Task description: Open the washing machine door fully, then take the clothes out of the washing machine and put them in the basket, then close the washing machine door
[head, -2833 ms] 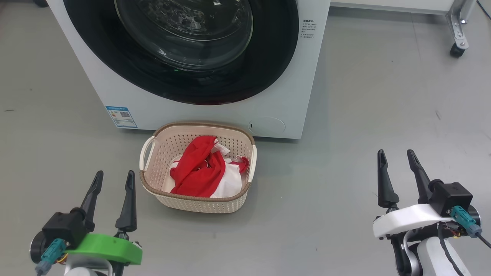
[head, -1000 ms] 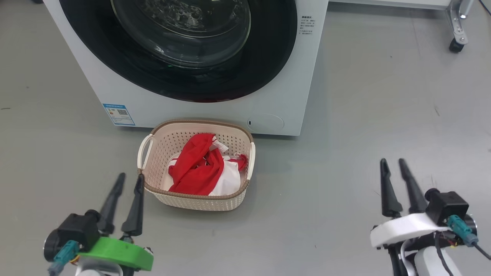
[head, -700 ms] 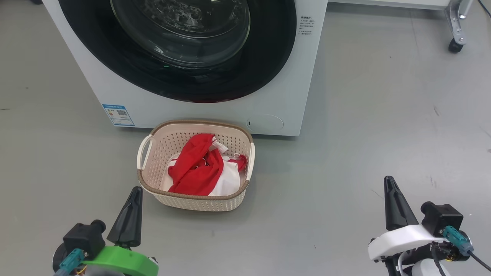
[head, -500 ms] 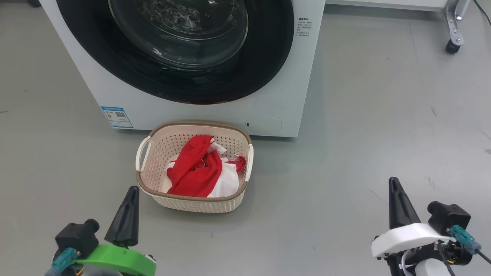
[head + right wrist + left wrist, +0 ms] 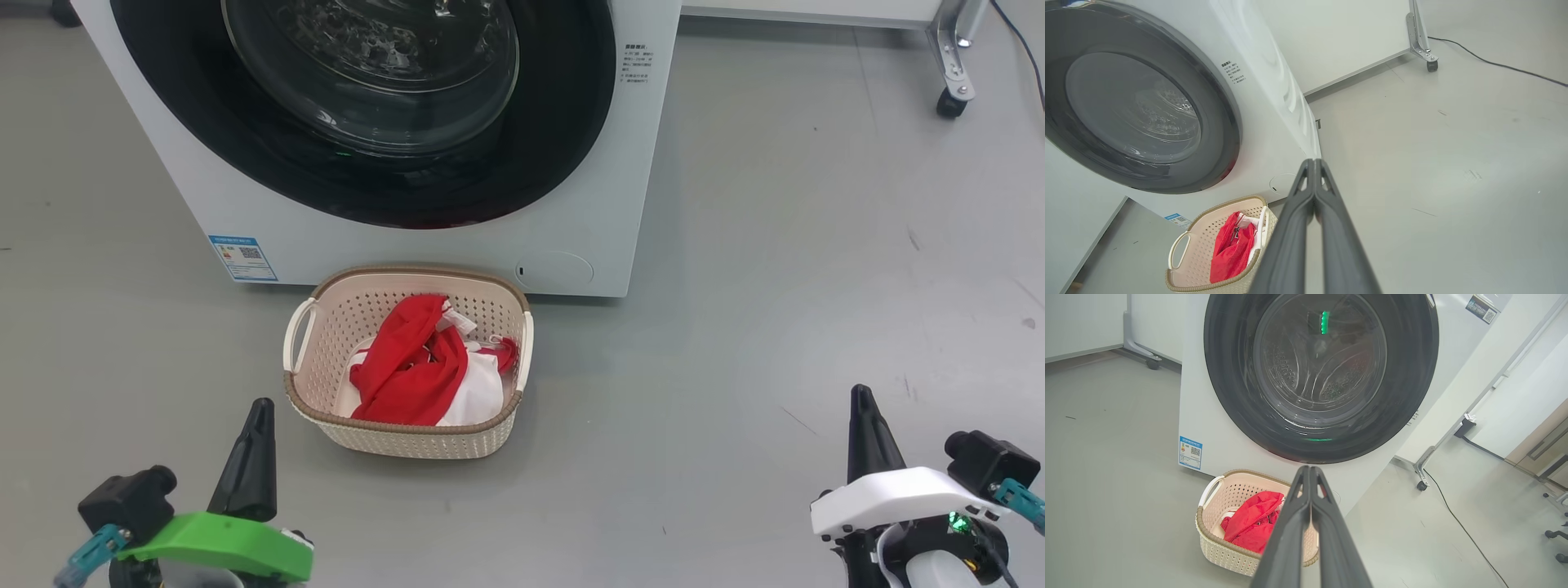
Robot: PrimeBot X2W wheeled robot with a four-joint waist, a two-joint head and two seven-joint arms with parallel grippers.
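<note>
red and white clothes (image 5: 412, 371) lie crumpled in the cream basket (image 5: 408, 437).

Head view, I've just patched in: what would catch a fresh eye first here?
The bright red and white clothes piled in the cream basket on the grey floor, right in front of the washing machine. Above them looms the washing machine door, glossy black rim around a glass bowl, closed. The left gripper and right gripper sit low at the corners, fingers pressed shut, holding nothing.
</note>
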